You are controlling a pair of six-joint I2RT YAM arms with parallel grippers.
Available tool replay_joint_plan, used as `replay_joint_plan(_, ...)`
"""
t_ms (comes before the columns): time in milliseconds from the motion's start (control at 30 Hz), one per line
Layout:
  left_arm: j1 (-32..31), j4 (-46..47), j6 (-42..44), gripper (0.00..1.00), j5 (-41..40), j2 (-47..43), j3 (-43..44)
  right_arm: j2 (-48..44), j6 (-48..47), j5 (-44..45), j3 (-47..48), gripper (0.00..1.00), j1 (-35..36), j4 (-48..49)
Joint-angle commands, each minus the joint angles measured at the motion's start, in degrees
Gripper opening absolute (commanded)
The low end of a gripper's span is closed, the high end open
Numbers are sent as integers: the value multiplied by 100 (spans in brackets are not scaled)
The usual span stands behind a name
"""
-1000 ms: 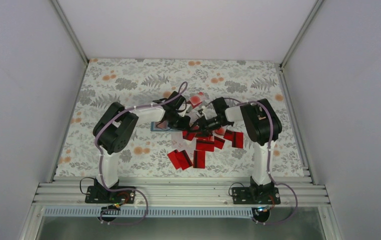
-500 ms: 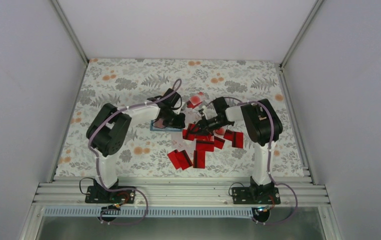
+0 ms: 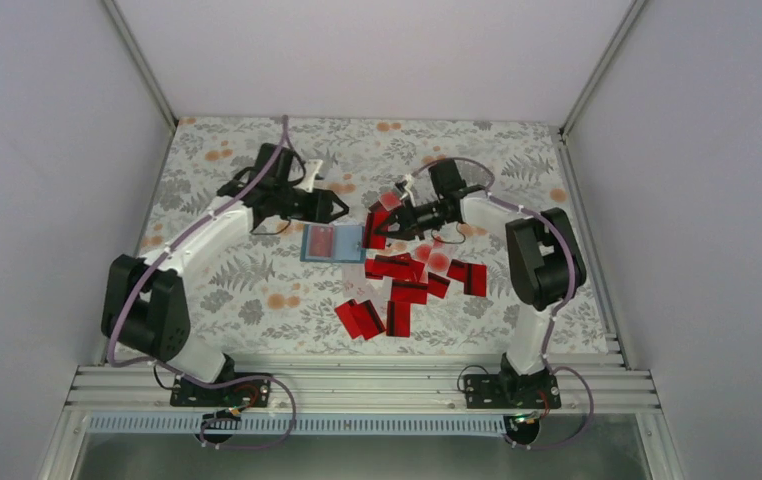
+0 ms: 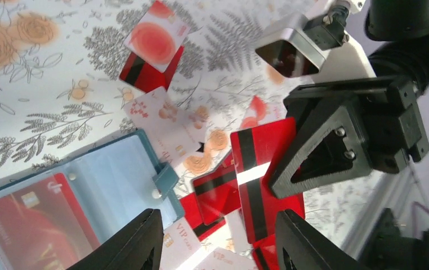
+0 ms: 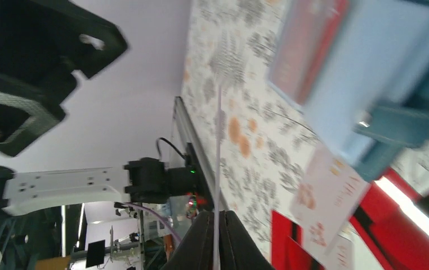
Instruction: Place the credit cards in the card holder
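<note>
The teal card holder [image 3: 332,243] lies open on the floral table with a red card in its left pocket; the left wrist view shows it at the lower left [image 4: 108,185]. My left gripper [image 3: 341,207] hovers just behind it, open, nothing between its fingers [image 4: 217,220]. My right gripper [image 3: 385,221] is shut on one red, black-striped credit card [image 4: 257,169], held on edge just right of the holder. That card shows edge-on between the jaws [image 5: 218,169]. Several more credit cards [image 3: 407,285] lie scattered in front of and to the right of the holder.
Pale-faced cards [image 4: 164,121] lie loose between the holder's clasp and the pile. A red-and-white card [image 4: 155,39] rests further back. White walls enclose the table; a metal rail [image 3: 357,380] runs along the near edge.
My left arm has swung back and to the left off the card holder, and its gripper has opened. My right gripper closed on a card and lifted it back towards the holder.
</note>
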Motion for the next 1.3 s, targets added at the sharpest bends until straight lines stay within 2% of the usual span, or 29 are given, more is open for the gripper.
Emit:
replay_joint_plan(0,511,508,415,52,1771,-408,-267,-355,159,-543,461,4,74,-75)
replay_joint_plan(33,584,612,428,52,2223,-437,-297,-421,195,-606,541,4,96,-56)
replay_joint_plan(200,707,989,457,53,3387,-446,-308,-567,317,-1006,1006,4,296,-14)
replay_joint_plan(367,724,1331,243,54,4090,-406,-266,-596,583,-1161,1441,4,532,61)
replay_joint_plan(533,734,1390,164,51,4208,-345,-286,-580,833,-1170,1715,4,678,227)
replay_joint_plan(800,799,1777,-274,31,4261,-440,-545,-512,861,-1186,1919,4,740,244)
replay_joint_plan(933,912,1825,-340,25,4269,-450,-565,-461,758,-1253,2013,4,755,139)
replay_joint_plan(1267,1077,1977,-579,21,4609,-310,-572,-408,527,-1375,2135,4,771,-51)
